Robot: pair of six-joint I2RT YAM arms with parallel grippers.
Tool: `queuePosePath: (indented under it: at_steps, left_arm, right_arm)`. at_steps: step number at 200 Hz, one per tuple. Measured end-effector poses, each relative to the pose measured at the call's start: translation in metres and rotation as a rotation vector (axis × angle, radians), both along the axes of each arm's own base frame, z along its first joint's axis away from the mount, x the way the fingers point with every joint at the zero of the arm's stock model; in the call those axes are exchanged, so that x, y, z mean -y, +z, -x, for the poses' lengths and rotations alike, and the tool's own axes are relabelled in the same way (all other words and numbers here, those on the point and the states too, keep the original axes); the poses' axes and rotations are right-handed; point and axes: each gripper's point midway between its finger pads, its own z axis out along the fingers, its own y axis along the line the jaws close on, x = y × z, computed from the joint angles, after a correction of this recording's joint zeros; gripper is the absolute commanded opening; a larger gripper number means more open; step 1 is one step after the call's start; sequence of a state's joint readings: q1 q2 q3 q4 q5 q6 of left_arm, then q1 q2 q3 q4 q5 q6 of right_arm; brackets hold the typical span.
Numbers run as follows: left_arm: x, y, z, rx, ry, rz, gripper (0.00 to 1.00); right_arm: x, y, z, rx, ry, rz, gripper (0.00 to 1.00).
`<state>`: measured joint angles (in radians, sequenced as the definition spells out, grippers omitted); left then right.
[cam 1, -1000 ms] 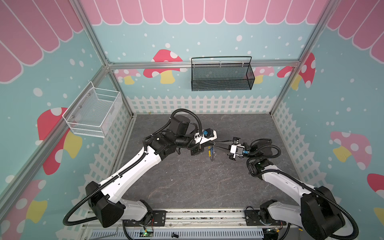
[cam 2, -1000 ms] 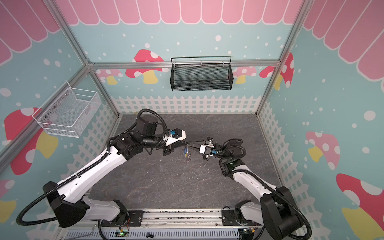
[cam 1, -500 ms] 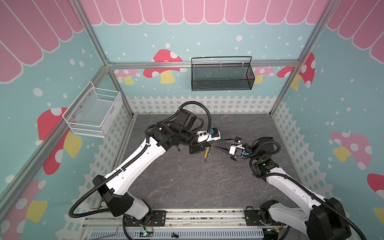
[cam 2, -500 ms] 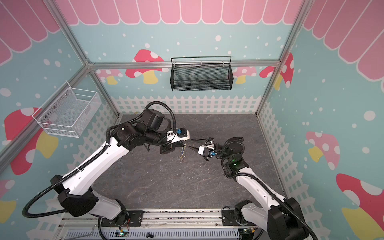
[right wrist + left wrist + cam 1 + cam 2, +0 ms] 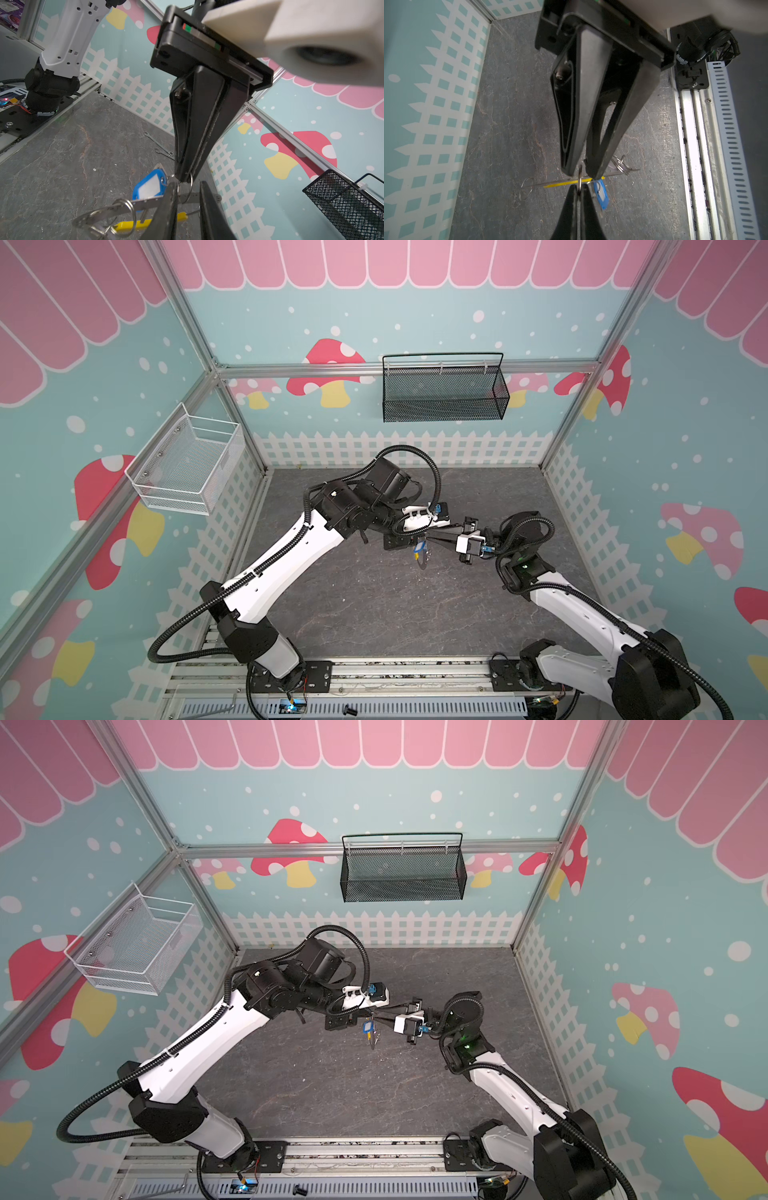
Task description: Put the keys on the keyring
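My left gripper [image 5: 423,536] [image 5: 579,188] is shut on a small split ring [image 5: 185,188], held well above the floor. A key with a blue tag [image 5: 150,187] [image 5: 601,196] [image 5: 368,1028] dangles from it. The keyring [image 5: 566,182], a thin hoop with a yellow tag beside it, hangs level just under the fingertips with more small rings [image 5: 620,165] on it. My right gripper [image 5: 187,184] [image 5: 432,537] faces the left one tip to tip. It is open, and its fingers straddle the held split ring and the hoop's wire. No lilac-tagged key can be made out.
Two slim silver wrenches [image 5: 159,144] lie on the grey floor near the fence wall. A black mesh basket [image 5: 442,393] hangs on the back wall and a white wire basket [image 5: 187,464] on the left wall. The arms' base rail [image 5: 374,672] runs along the front.
The left arm has turned its gripper, with the ring and dangling keys still at the right gripper's tips. The right gripper's fingers are closing around the ring.
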<state>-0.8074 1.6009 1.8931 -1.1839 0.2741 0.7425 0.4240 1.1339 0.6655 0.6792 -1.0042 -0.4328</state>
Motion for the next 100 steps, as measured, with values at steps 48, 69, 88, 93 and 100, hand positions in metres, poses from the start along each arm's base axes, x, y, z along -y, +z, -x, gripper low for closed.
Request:
queuePosePath:
  at_steps: [48, 69, 88, 93, 100]
  left_arm:
    - [0.0006, -0.0006, 0.0, 0.015, 0.005, -0.032, 0.0]
    - [0.0002, -0.0015, 0.0006, 0.017, 0.003, -0.042, 0.0]
    - [-0.0006, -0.0026, 0.0027, 0.021, -0.004, -0.054, 0.0]
    - [-0.0007, -0.003, 0.0027, 0.023, -0.004, -0.058, 0.01]
    - [-0.0008, -0.0032, 0.0026, 0.027, -0.004, -0.061, 0.08]
  right_arm:
    - [-0.0013, -0.0027, -0.0006, -0.012, 0.004, 0.004, 0.13]
    - [-0.0017, -0.0035, -0.001, -0.017, 0.004, 0.005, 0.08]
    - [-0.0016, -0.0033, -0.0017, -0.022, 0.0, 0.003, 0.0]
    - [-0.0016, -0.0036, -0.0018, -0.028, 0.0, 0.003, 0.0]
    - [-0.0015, -0.0035, -0.002, -0.031, -0.001, 0.002, 0.0]
